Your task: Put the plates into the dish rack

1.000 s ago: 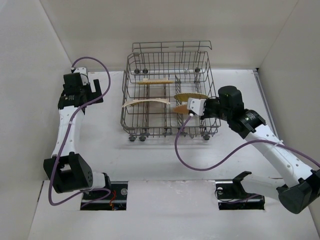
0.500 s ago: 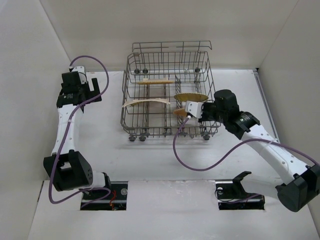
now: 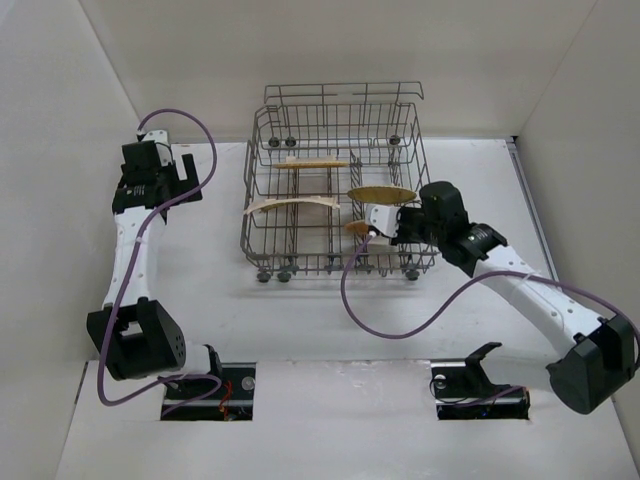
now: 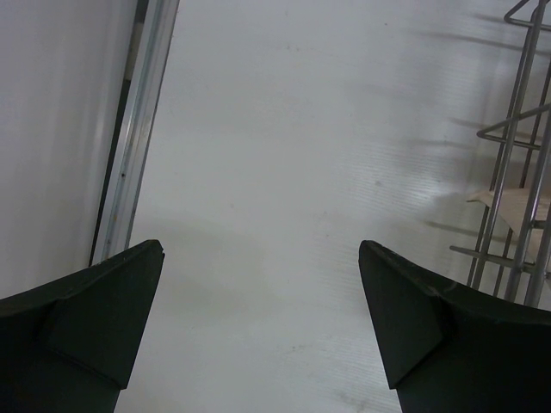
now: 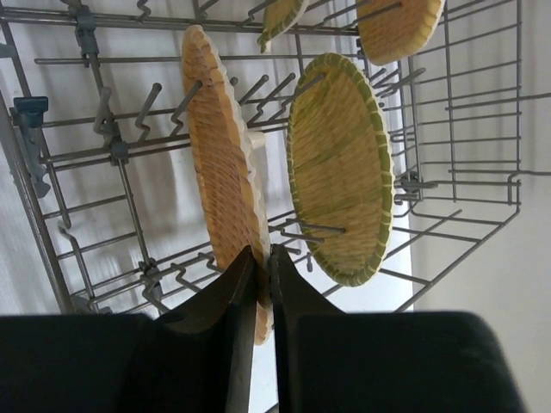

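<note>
**Seating a plate, apparently the last.** The right gripper point(image 5: 261, 254), pinched shut on the rim of an orange round plate point(image 5: 219, 163), holds it on edge among the tines at the near right of the dish rack point(image 3: 336, 266). The rack stands mid-table toward the far edge. A green-rimmed plate point(image 5: 336, 163) stands just beside the held one. The left gripper point(image 4: 261, 249), jaws wide and empty, hangs near the left edge. The next move probably calls for settling the plate against a tine, then parting the fingers and backing out clear of the wires.
</note>
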